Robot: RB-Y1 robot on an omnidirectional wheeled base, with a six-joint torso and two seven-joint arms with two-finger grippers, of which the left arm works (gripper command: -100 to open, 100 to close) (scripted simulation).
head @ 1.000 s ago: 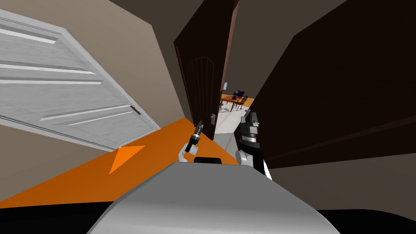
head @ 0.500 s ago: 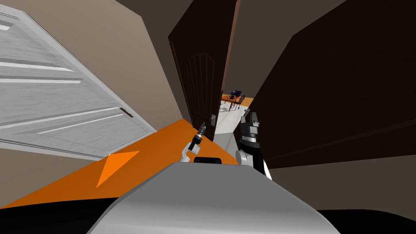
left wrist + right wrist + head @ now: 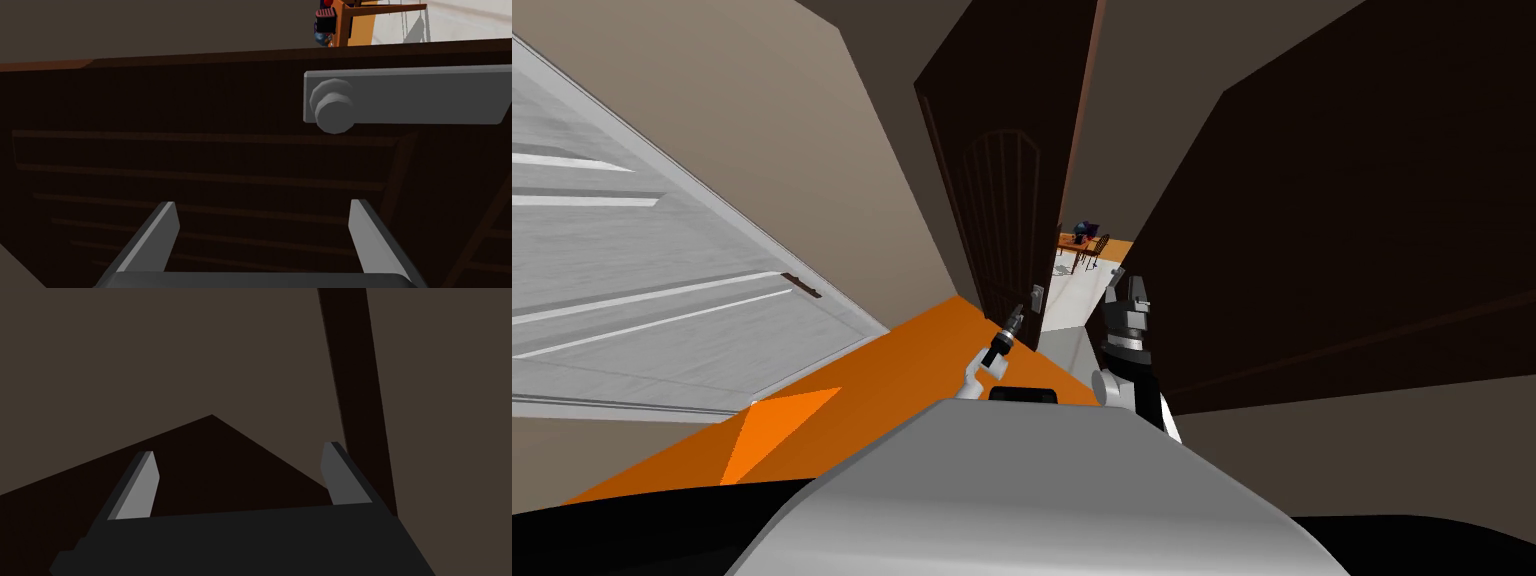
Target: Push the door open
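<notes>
Over the last second your view has swung. The white panelled door (image 3: 642, 290) at the left of the head frame has slid further toward the left edge, and that shift is your own turning, not the room's. Against it, your left gripper (image 3: 1015, 322) has crept to the right and slightly down in the centre of the frame. It is closing on the tall dark brown panelled door (image 3: 1002, 180), which stands ajar at upper centre.

The gripper now sits just beside the door's lower free edge, near the small grey handle plate with its round knob (image 3: 1035, 296). In the left wrist view the door (image 3: 200, 165) spreads across the frame, with the plate and knob (image 3: 330, 107) at upper right. There the left gripper (image 3: 262, 205) shows its jaws spread wide with nothing between them. Whether they touch the panel cannot be told.

The gap to the right of the door shows a pale floor (image 3: 1060, 300) beyond, and it is still narrow. Your right gripper (image 3: 1126, 283), right of centre, hangs clear of the door, its jaws also wide and empty in its own wrist view (image 3: 239, 449).

I judge that the push has barely begun, and the door needs far more swing.
</notes>
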